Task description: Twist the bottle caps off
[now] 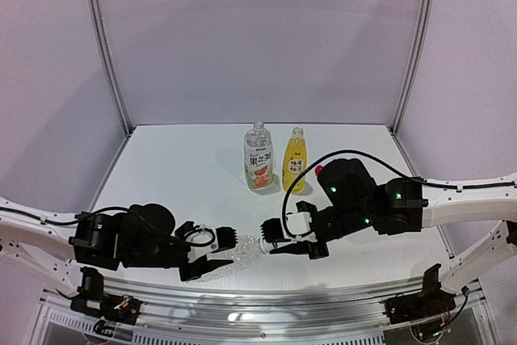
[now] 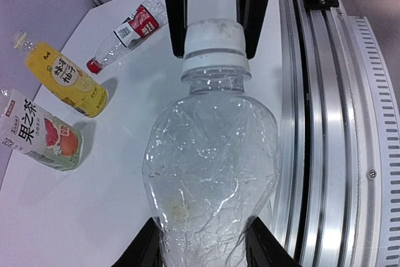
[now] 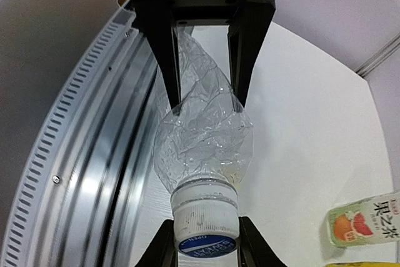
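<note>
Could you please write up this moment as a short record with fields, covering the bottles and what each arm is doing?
Held bottle: plain clear bottle, crumpled, lying level between the two arms
Left jaws: closed on its body
Right jaws: shut on its white cap, which sits on the neck
Standing at the back: fruit-label bottle and yellow bottle, side by side
Lying down: red-label bottle, red cap on
Surface: white table
</note>
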`<state>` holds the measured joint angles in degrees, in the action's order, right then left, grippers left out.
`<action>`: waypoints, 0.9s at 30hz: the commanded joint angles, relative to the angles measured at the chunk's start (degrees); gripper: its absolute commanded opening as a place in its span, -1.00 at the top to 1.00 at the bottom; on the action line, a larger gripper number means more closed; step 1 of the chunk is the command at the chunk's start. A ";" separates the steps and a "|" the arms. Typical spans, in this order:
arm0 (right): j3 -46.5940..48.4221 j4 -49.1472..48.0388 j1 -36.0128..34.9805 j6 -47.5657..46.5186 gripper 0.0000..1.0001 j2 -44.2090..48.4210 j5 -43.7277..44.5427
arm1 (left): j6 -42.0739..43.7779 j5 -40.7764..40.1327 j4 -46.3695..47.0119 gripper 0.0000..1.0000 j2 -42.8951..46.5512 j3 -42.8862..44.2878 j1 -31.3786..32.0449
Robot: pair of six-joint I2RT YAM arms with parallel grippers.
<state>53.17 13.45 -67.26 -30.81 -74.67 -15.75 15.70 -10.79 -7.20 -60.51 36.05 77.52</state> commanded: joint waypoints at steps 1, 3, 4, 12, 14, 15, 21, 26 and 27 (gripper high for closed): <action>2.21 5.95 -2.34 -9.23 0.76 -0.67 20.21 | -2.30 0.81 0.67 1.00 -0.66 0.22 -0.38; 2.79 6.76 -3.03 -8.96 0.73 -1.39 21.78 | -2.29 0.56 0.23 1.00 -1.21 0.54 -0.30; 2.78 6.51 -3.12 -8.33 0.74 -1.37 21.45 | -2.31 0.71 0.20 1.00 -1.52 0.66 -0.27; 3.41 5.44 -3.14 -3.44 0.89 2.48 18.99 | -3.79 -3.03 -3.65 0.48 -5.18 3.75 -0.08; 3.14 4.90 -3.09 -3.11 0.95 4.72 17.21 | -4.79 -4.05 -5.59 0.27 -6.59 5.30 -0.08; 2.90 4.42 -3.13 -2.97 0.98 5.78 16.50 | -5.07 -4.33 -5.99 0.18 -7.22 5.76 -0.16; 0.73 2.18 -3.08 -2.85 1.00 9.16 13.38 | -6.22 -5.39 -6.44 -0.18 -9.91 6.64 -0.34; 0.83 3.10 -3.13 -2.91 1.00 7.19 13.66 | -7.05 -4.68 -5.41 -0.39 -9.31 6.03 -0.89; 0.86 3.46 -3.11 -2.97 1.00 6.72 13.79 | -7.21 -4.36 -5.09 -0.42 -9.02 5.72 -1.14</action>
<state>54.28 18.96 -70.70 -34.79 -66.87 -3.36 10.37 -15.73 -10.37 -70.04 42.92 77.06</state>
